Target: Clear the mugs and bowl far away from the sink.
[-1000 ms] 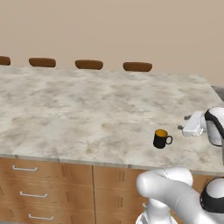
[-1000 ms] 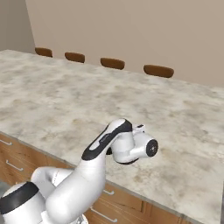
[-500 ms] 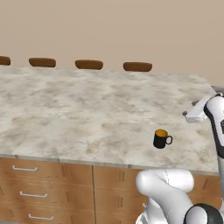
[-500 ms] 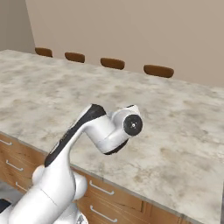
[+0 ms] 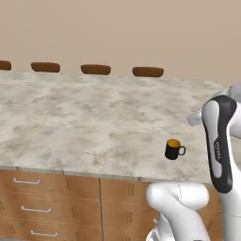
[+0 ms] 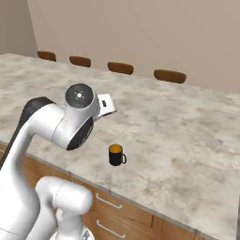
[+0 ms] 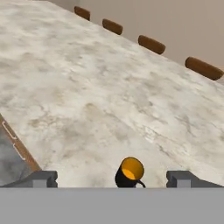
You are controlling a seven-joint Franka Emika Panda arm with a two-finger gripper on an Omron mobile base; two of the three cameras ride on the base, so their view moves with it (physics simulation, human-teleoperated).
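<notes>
The marble counter (image 5: 84, 117) spreads wide, with wooden drawers (image 5: 47, 207) under its near edge and four brown chair backs (image 6: 121, 67) along its far edge. The gripper (image 7: 112, 178) hangs above the counter with its jaws wide apart — nothing between them. The black mug (image 7: 129, 173) stands upright near the counter's front edge, below the gripper and between the two fingertips (image 7: 43, 178) in the hand view — untouched.

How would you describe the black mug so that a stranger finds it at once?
Look at the long marble counter above the wooden drawers. Near its front edge stands one small black mug, upright, with an orange-yellow inside and a side handle; nothing else stands near it.
</notes>
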